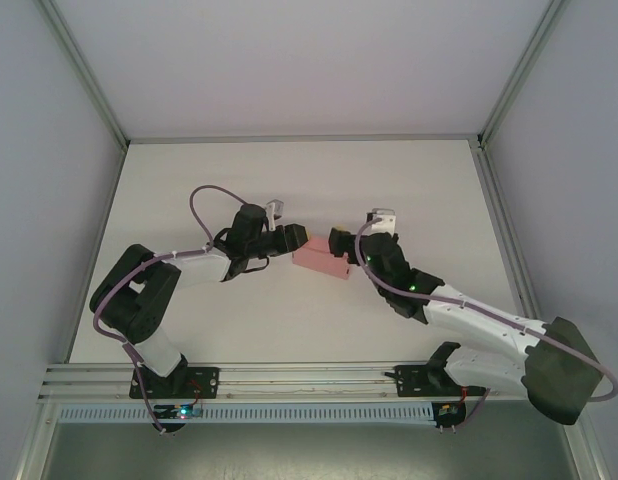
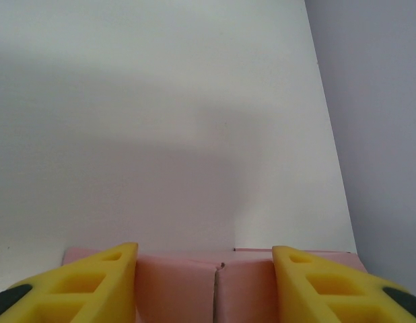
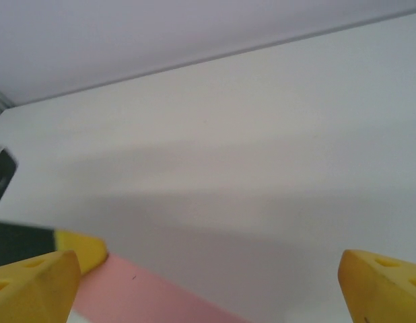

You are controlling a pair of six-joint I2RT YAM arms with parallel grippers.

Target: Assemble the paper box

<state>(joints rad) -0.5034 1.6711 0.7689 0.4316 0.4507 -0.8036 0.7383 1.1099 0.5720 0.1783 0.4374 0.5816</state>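
While reaching from the near edge, we have the left gripper (image 1: pixel 296 239) half open and the right gripper (image 1: pixel 336 241) spread wide, gripping nothing, flanking the paper box (image 1: pixel 322 261) on the table (image 1: pixel 409 180). We judge its walls folded up; the next move calls for pressing the end panels (image 2: pixel 178 293) flush.

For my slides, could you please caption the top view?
Left claw and right claw flank a small pink box on the white table.
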